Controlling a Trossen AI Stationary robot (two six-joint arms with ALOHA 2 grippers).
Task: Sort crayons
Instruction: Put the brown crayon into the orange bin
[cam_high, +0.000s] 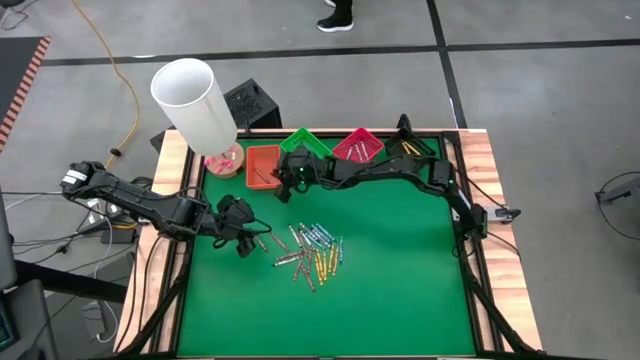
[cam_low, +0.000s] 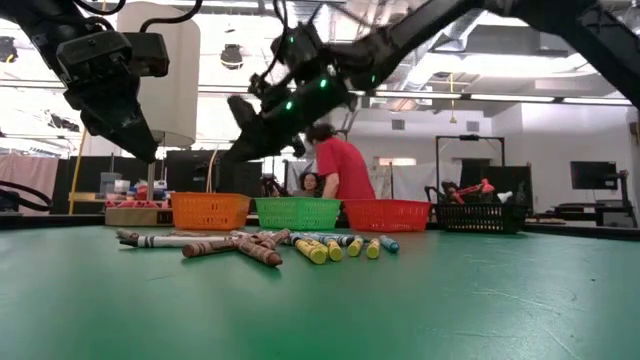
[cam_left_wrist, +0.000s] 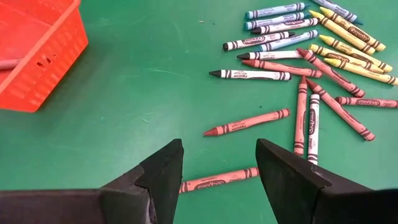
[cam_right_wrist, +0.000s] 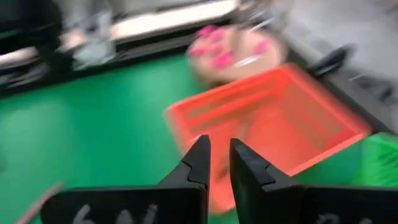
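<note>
Nearest the table's front, the crayons (cam_high: 312, 252) lie loose on the green mat (cam_high: 400, 300), roughly two dozen, though overlap hides the exact count. Over their left edge hangs the left gripper (cam_left_wrist: 219, 163), fingers apart and empty; it would do well to drop straight down astride one lone reddish crayon (cam_left_wrist: 219, 180), clear of its neighbours. Farther back, the right gripper (cam_right_wrist: 219, 155) hovers by the orange tray (cam_high: 262, 166), fingers slightly parted, nothing between them. Four trays line the far edge.
</note>
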